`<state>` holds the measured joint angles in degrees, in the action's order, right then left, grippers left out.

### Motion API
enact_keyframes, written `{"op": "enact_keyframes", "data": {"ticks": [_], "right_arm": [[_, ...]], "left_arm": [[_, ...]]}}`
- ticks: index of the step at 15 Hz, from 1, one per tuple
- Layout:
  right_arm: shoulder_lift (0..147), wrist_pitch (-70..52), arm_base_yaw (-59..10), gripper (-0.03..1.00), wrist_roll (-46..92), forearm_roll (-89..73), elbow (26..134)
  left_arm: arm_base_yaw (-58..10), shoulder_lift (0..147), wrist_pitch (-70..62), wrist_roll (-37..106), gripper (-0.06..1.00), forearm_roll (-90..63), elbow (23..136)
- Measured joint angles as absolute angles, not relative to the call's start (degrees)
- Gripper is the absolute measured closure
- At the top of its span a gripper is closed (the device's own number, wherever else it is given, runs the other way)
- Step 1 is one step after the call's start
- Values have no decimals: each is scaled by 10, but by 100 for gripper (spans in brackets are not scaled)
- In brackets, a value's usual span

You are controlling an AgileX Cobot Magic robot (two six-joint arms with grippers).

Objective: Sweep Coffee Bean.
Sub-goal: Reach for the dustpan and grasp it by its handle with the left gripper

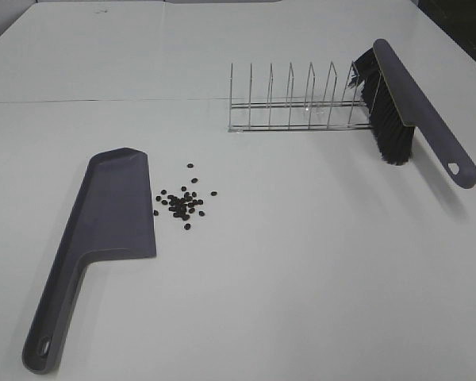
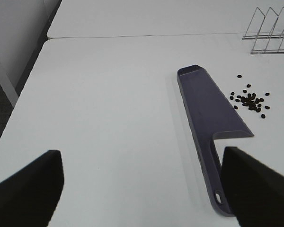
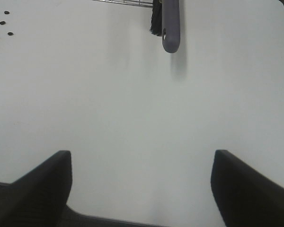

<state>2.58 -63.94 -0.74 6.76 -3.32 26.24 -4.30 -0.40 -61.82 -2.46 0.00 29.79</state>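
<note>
On your tabletop [image 1: 301, 262], the dustpan [image 1: 111, 214] lies left, the coffee beans [image 1: 182, 205] just beside its right edge; behind, to the right, the brush [image 1: 397, 119] leans on the wire rack [image 1: 293, 103].

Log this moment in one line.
left gripper open | right gripper open | brush leaning on wire rack | dustpan flat beside coffee beans | nothing swept

Setting reads as a lab test bench. Plain white tables [image 1: 301, 262] are butted together, with staged props laid out: wire rack [image 1: 293, 107], dustpan [image 1: 111, 210], brush [image 1: 416, 103], scattered coffee beans [image 1: 182, 205].
</note>
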Motion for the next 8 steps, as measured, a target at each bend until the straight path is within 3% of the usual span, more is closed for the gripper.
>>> {"op": "enact_keyframes", "data": {"ticks": [8], "right_arm": [[26, -639, -7, 21, 67, -33, 262]], "left_arm": [[-43, -4, -618, -25, 13, 0, 298]]}}
